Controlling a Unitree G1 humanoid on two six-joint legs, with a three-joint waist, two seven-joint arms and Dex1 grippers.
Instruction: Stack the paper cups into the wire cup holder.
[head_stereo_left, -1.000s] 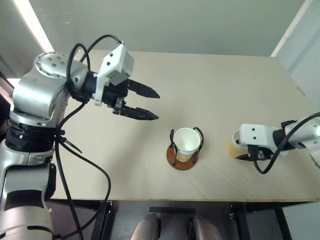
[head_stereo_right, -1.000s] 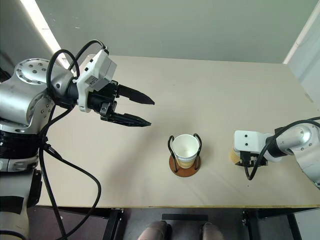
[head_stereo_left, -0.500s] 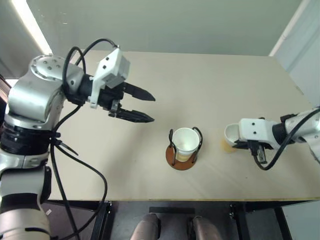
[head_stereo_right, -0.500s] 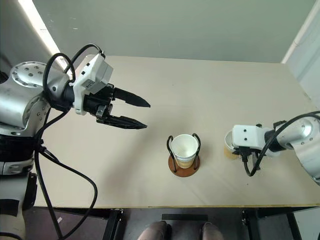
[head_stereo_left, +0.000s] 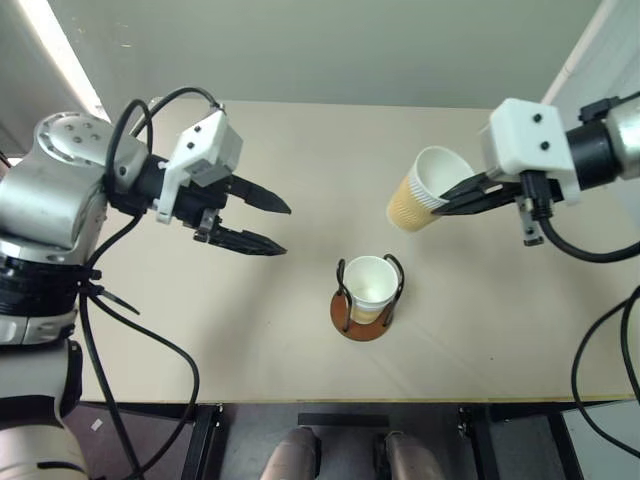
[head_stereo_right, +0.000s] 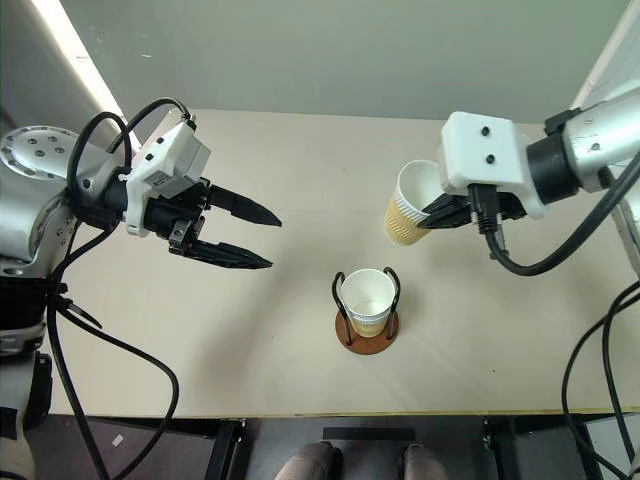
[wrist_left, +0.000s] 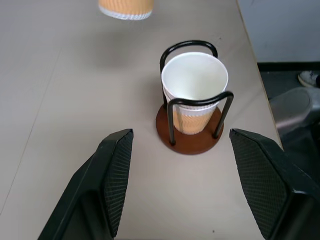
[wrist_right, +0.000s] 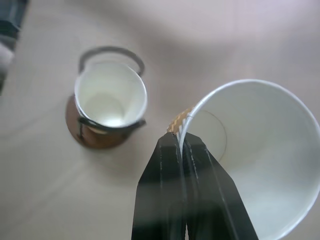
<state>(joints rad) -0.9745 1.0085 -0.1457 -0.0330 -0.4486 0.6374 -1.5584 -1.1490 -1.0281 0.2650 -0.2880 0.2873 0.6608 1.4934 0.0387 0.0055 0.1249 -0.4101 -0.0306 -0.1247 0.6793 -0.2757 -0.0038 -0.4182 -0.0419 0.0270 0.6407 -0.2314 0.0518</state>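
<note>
Right wrist view: right gripper (wrist_right: 182, 145), two matte black fingers, is pinching the thin white rolled rim of a tapered, ribbed tan-yellow paper cup (head_stereo_left: 420, 190) raised above the smooth beige table (head_stereo_left: 300, 330), its long axis tilting, mouth angled upward. A second paper cup (head_stereo_left: 371, 285) is standing upright inside the black-wire, reddish-brown-based holder (head_stereo_left: 362, 318). Left gripper (head_stereo_left: 268, 226) is hovering wide and empty.

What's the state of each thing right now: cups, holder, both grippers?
held paper cup: off the table, tilted, pinched by its rim.
cup in the holder: upright, empty, seated between the wire loops.
wire cup holder: upright on the table, holding one cup.
right gripper: shut on the held cup's rim, one finger inside, one outside.
left gripper: open, empty, above the table to the left of the holder.
</note>
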